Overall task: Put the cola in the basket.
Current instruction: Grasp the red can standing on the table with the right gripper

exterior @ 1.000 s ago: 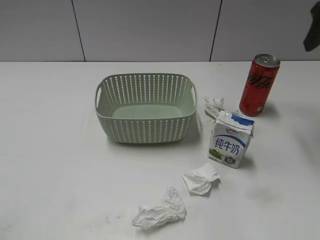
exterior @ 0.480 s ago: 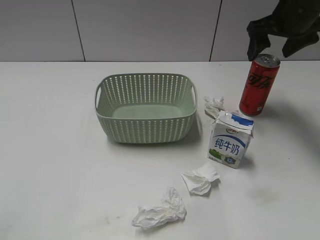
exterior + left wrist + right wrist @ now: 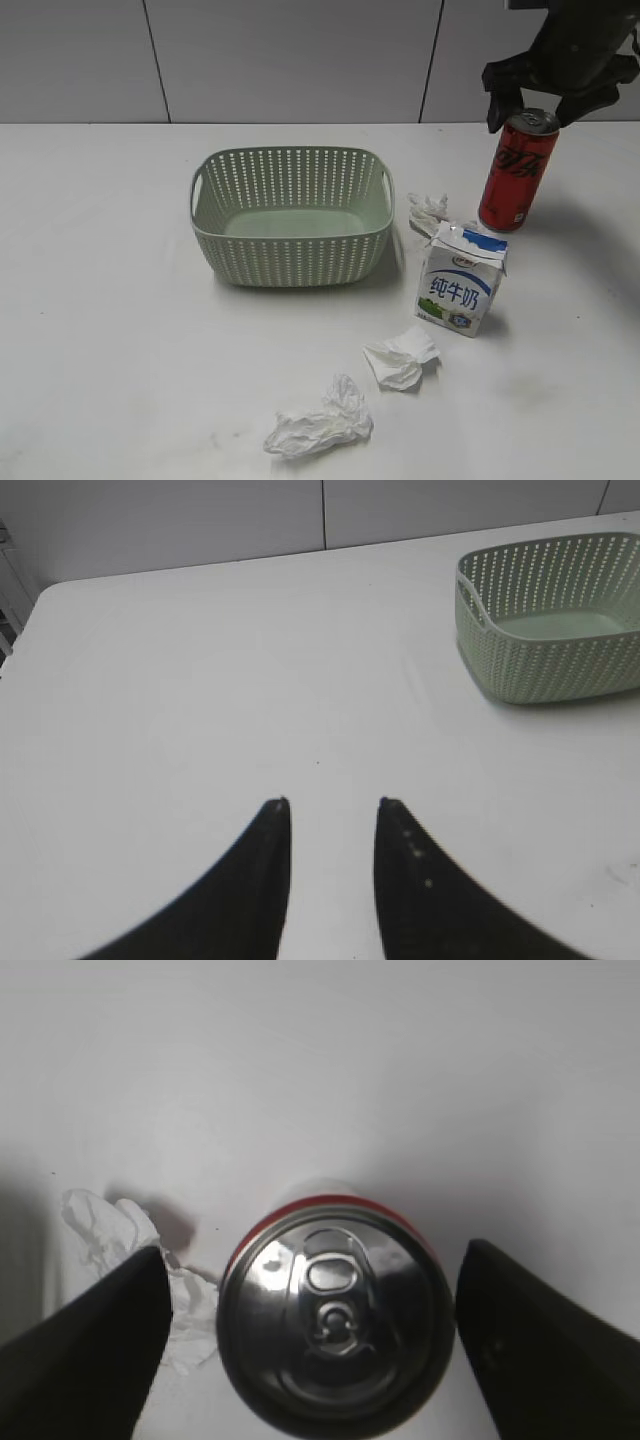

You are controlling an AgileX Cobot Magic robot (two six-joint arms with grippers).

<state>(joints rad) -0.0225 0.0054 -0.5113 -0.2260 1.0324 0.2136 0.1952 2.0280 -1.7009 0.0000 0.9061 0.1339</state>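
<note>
A: How far along are we?

B: At the very start, I'd say. The tall slim red cola can with the silver top [image 3: 518,172] stands upright on the white table [image 3: 110,330] at the far right. It is well apart from the pale green perforated plastic basket [image 3: 291,255], which sits left of it, near the middle, with nothing inside.

A: And the right hand?

B: The right hand [image 3: 547,104] hangs directly over the can's top. Its dark fingers [image 3: 85,1350] are spread wide, one on each side of the silver lid, with a clear gap to the can only on the left side in the right wrist view. It holds nothing.

A: So no grip yet.

B: None that I can see. What's left, by my reckoning: lower around the can, close, lift, carry it left over the basket wall, and let go.

A: Anything in the way?

B: A white-and-blue milk carton [image 3: 461,279] stands nearer than the can and a little left of it. A crumpled white tissue [image 3: 428,212] lies between can and basket, close to the can's left side. Two more tissue wads [image 3: 402,358] lie nearer the front edge. A lifted path should clear them all.

A: The left hand?

B: The left hand [image 3: 331,802] hovers over bare table far left of the basket, fingers slightly parted, empty.
</note>
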